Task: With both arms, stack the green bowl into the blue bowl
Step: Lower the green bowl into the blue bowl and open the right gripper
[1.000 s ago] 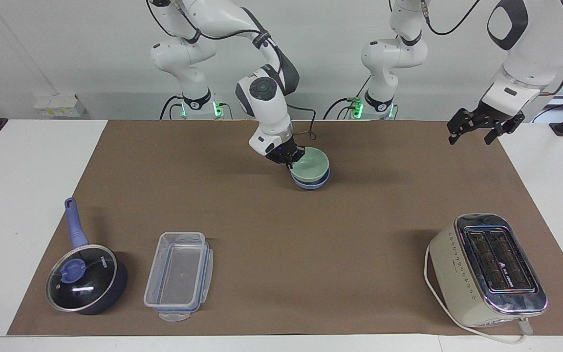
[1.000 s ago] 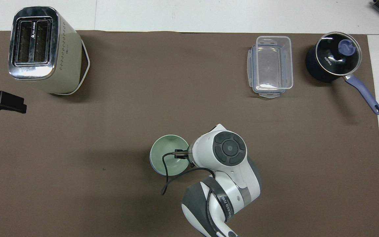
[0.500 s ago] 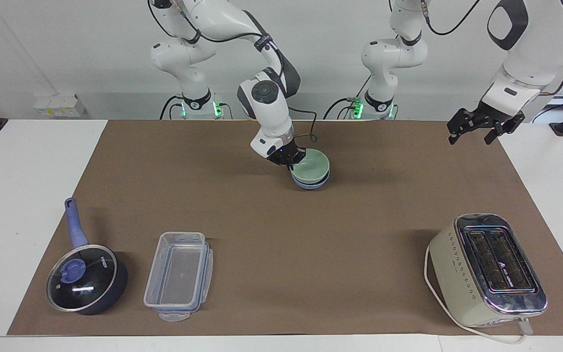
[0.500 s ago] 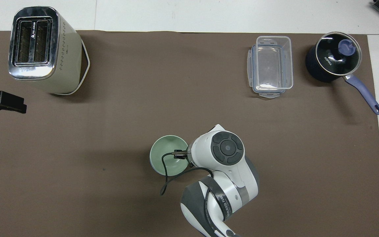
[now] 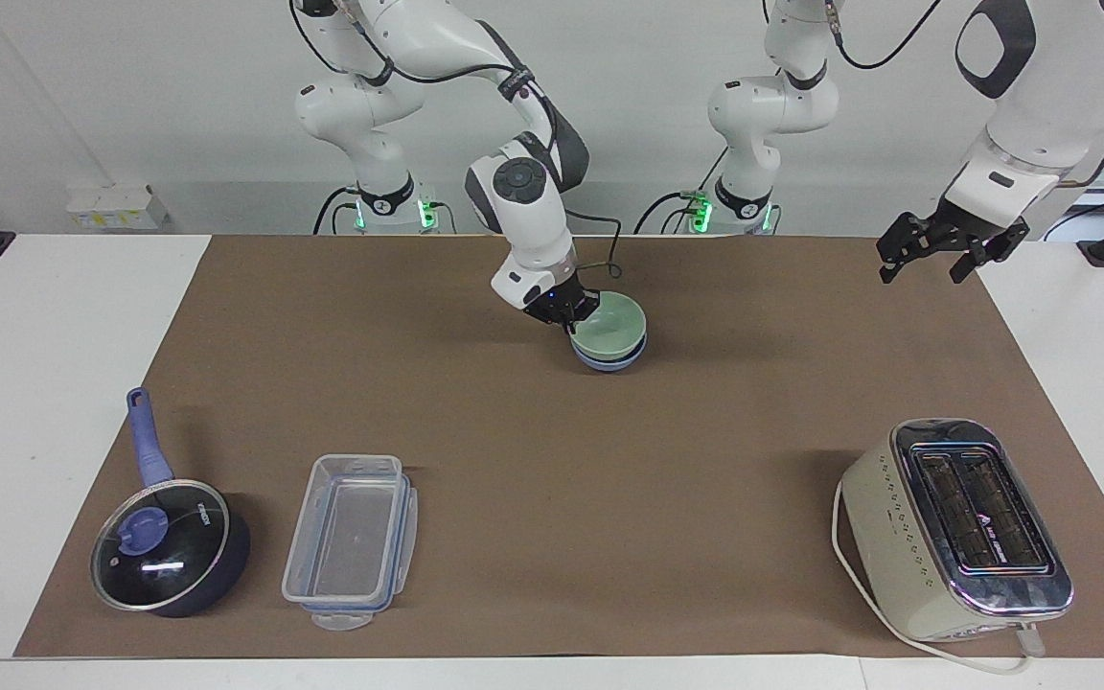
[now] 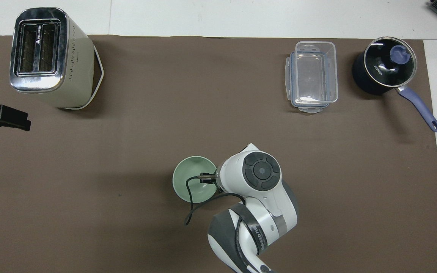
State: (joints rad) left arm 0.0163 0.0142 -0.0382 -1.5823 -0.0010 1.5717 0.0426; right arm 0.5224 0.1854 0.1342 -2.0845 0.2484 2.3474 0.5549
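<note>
While the green bowl [image 5: 611, 326] sits mouth-up inside the blue bowl [image 5: 609, 360] at mid-table near the robots, round with no long axis, the right gripper [image 5: 571, 311] is at its rim, fingers unreadable; the left gripper [image 5: 935, 251] waits spread open over its table end

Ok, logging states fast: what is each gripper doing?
Right gripper: at the green bowl rim, grip cannot be told.
Left gripper: open, holding nothing, waiting.
</note>
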